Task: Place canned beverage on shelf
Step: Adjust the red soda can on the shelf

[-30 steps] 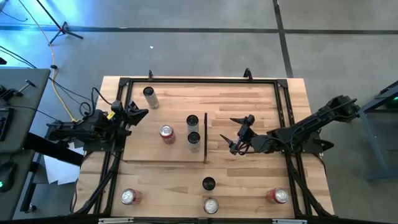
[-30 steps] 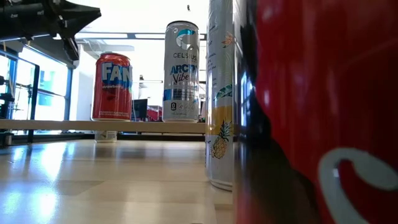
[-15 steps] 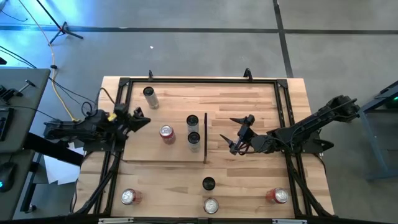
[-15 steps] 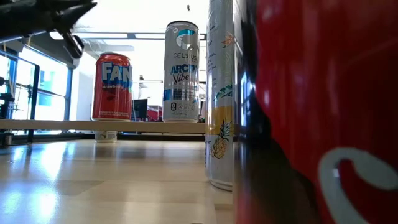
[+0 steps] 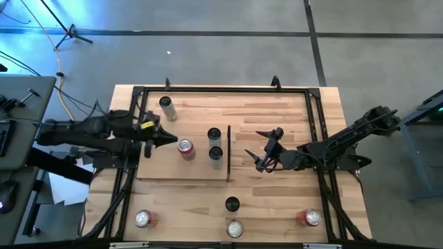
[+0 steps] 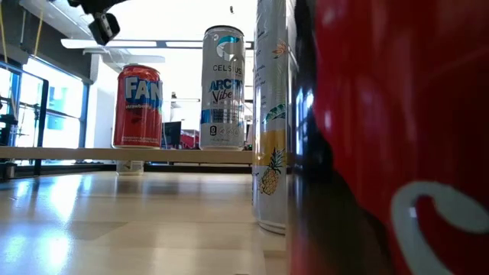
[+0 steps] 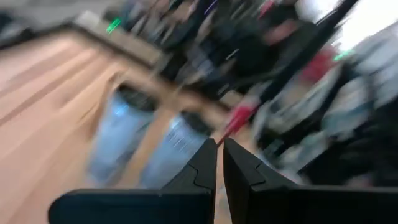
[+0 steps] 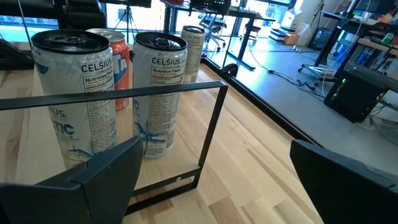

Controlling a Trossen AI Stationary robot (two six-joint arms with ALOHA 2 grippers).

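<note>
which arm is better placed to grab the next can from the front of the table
Probably the right. The right gripper is open and empty just beside the shelf, nearer the black-topped can off the shelf. The left gripper is shut beside the red can on the shelf.

My two dark fingers stand wide apart with nothing between them, facing the thin dark frame that rises from the edge of the pale-wood shelf. Just behind that frame two Celsius cans stand upright side by side on the shelf, with a red can behind them and a slim pale can farther back. Beyond the frame and past the table's edge, grey floor and desks show.
</note>
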